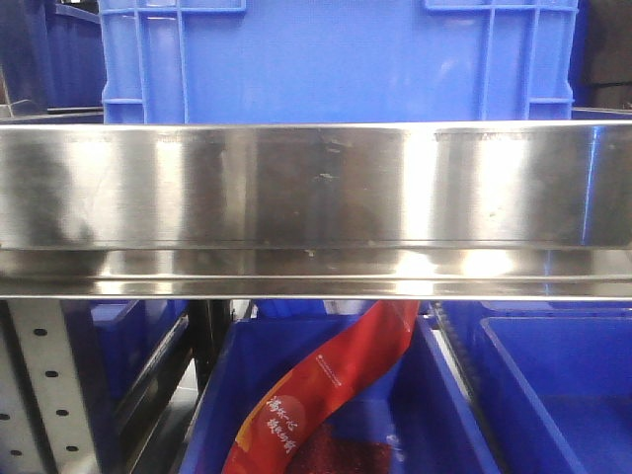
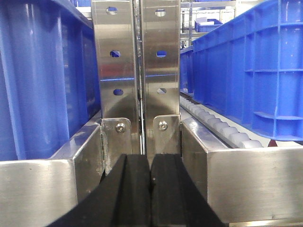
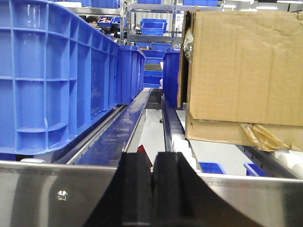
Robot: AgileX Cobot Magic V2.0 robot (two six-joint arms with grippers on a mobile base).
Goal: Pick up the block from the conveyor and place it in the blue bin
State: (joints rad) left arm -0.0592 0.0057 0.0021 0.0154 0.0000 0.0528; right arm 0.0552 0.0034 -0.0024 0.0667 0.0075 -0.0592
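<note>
The block is out of view in all three views. My left gripper (image 2: 151,163) is shut with nothing between its black fingers, close in front of a steel upright (image 2: 137,71) of a rack. My right gripper (image 3: 152,161) is also shut and empty, just in front of a steel rail (image 3: 57,189). Blue bins stand all around: a large one (image 1: 336,59) on the shelf in the front view, one (image 2: 246,66) on rollers to the left gripper's right, and one (image 3: 52,71) to the right gripper's left.
A wide steel shelf rail (image 1: 316,197) fills the front view. Below it a blue bin (image 1: 217,415) holds a red packet (image 1: 326,395). A cardboard box (image 3: 241,71) sits on white rollers (image 3: 180,137) to the right gripper's right. A red tip (image 3: 143,151) shows behind the right fingers.
</note>
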